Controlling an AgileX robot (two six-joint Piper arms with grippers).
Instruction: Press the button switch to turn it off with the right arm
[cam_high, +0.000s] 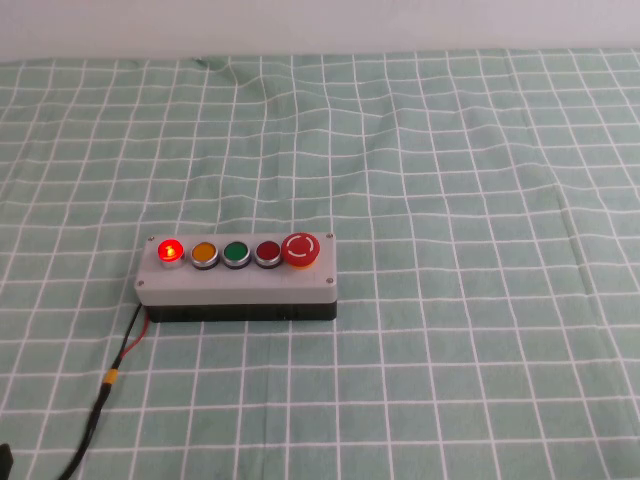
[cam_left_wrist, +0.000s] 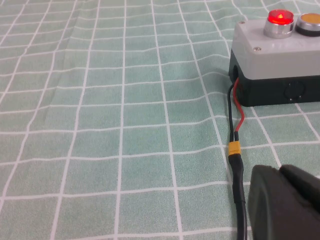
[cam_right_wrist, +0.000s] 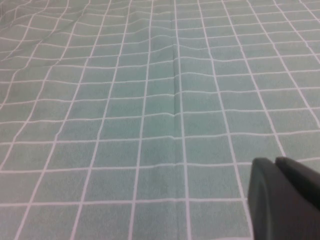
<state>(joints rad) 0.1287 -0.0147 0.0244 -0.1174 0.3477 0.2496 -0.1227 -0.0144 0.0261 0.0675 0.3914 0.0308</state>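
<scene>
The button switch (cam_high: 170, 251) is a small round bright-red button, glowing, at the left end of the row on the grey box (cam_high: 240, 288). It also shows in the left wrist view (cam_left_wrist: 280, 19), beside the orange button (cam_left_wrist: 309, 20). My left gripper (cam_left_wrist: 280, 171) is shut and empty, low over the cloth near the box's cable, a short way from the box. My right gripper (cam_right_wrist: 275, 161) is shut and empty over bare cloth; the box is out of its view. Only the tip of my left gripper shows in the high view, at the bottom-left corner.
On the box, the orange (cam_high: 204, 253), green (cam_high: 236, 253) and dark red (cam_high: 268, 252) buttons and the large red stop button (cam_high: 300, 249) follow in the row. A red-black cable (cam_high: 120, 360) with a yellow connector (cam_left_wrist: 233, 148) runs from the box's left end. A green checked cloth (cam_high: 450, 200) covers the table.
</scene>
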